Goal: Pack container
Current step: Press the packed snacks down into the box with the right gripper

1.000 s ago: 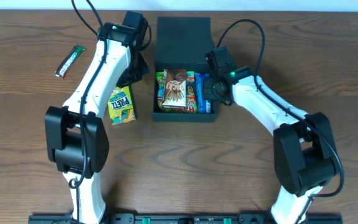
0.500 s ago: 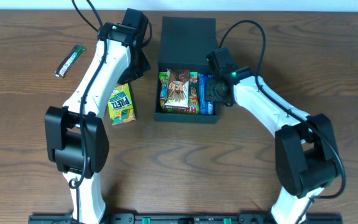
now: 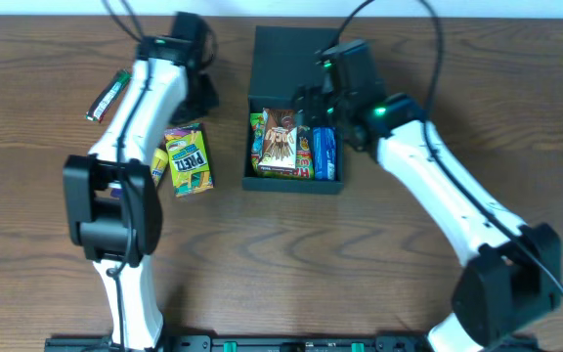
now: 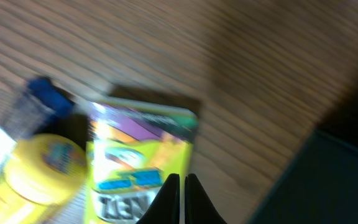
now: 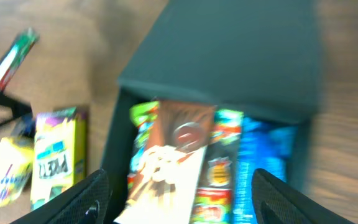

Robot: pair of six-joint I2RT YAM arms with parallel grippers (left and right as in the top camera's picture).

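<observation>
Change: right gripper [image 5: 182, 193] risen from container's [image 3: 291, 184] 3 o'clock wall toward its lid [image 3: 293, 54], jaws wide, empty | left gripper [image 4: 180, 186] closed, empty, over green packet [image 4: 138, 168] | container at table's [image 3: 291, 274] 12 o'clock, lid open.

the right gripper [image 5: 185, 202], jaws wide, hangs over the open container [image 5: 229, 56] holding a brown packet [image 5: 166, 168] and a blue packet [image 5: 269, 158].

This looks like a robotics lab bench. A bare brown wood-grain tabletop [image 3: 360, 264] carries two white-and-black jointed robot arms, left [image 3: 140, 108] and right [image 3: 438, 181], fixed to a black mounting rail [image 3: 291, 344] along its near edge. Staged props lie between them: a dark teal-green square box [image 3: 281, 54] holding bright printed snack packets [image 3: 280, 142]
</observation>
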